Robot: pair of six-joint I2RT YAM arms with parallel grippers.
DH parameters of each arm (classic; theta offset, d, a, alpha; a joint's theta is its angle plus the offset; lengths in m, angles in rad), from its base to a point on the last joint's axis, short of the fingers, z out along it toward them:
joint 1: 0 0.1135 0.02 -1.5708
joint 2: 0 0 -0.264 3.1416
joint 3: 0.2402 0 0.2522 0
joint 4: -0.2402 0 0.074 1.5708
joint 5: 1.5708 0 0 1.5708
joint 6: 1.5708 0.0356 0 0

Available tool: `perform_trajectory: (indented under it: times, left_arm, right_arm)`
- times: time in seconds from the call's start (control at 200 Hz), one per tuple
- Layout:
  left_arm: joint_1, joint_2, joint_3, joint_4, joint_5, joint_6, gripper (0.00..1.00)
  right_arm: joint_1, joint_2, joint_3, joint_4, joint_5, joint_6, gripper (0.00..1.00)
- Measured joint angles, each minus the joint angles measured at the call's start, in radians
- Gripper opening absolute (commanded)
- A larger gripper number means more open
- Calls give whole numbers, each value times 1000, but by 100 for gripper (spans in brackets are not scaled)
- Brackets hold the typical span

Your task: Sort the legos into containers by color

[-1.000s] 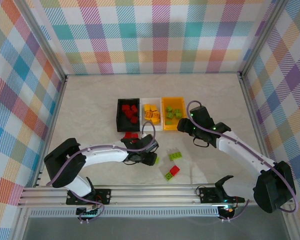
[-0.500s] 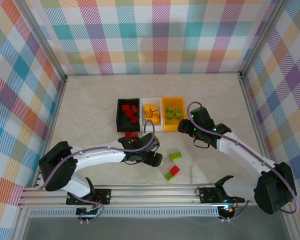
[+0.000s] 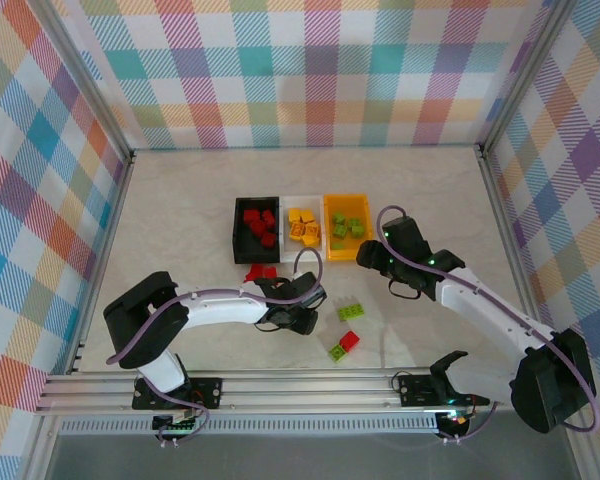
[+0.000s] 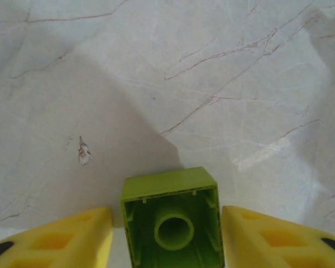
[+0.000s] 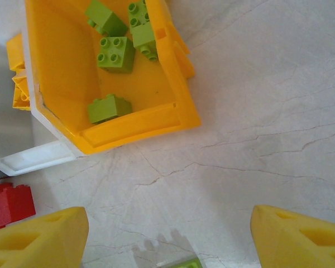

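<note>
My left pincer (image 3: 302, 318) is closed in on a green brick (image 4: 168, 190). The yellow fingers (image 4: 72, 234) sit against its two smooth sides, and its hollow underside faces my wrist. I cannot tell how firm that hold is. The brick is over bare table, near of the white bin (image 3: 302, 253), with loose red bricks (image 3: 260, 270) to its left and another green brick (image 3: 351, 311) to its right.

My worry is the carry. The greens belong in the orange-yellow bin (image 5: 139, 124), far and to the right. The smooth sides could slide out mid-swing, or I could let go early over the white bin just beside it.

My right pincer (image 5: 167, 234) hangs wide open and empty at that bin's near edge. My arms could knock together there.
</note>
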Motion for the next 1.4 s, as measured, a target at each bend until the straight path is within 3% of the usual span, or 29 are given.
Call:
perform_trajectory:
  times: [0.2,0.505,0.765,1.01,1.09,1.23,1.4]
  left_arm:
    - [0,0,0,25,9,0,35]
    - [17,-12,61,-2,12,0,33]
    - [146,19,392,-24,13,23,33]
    - [229,300,763,-62,20,32,35]
    - [236,398,875,-102,19,40,41]
    - [248,526,1041,-192,14,39,70]
    - [257,588,1192,-272,23,46,83]
  right_arm:
    - [0,0,-11,0,0,14,77]
    - [0,-31,-28,0,7,23,77]
    - [0,-66,-81,-11,12,47,77]
    - [0,-69,-109,-13,6,49,77]
    - [0,-69,-121,-13,-2,49,77]
    - [0,-69,-138,-10,-20,48,77]
    - [0,-69,-167,-6,-69,38,77]
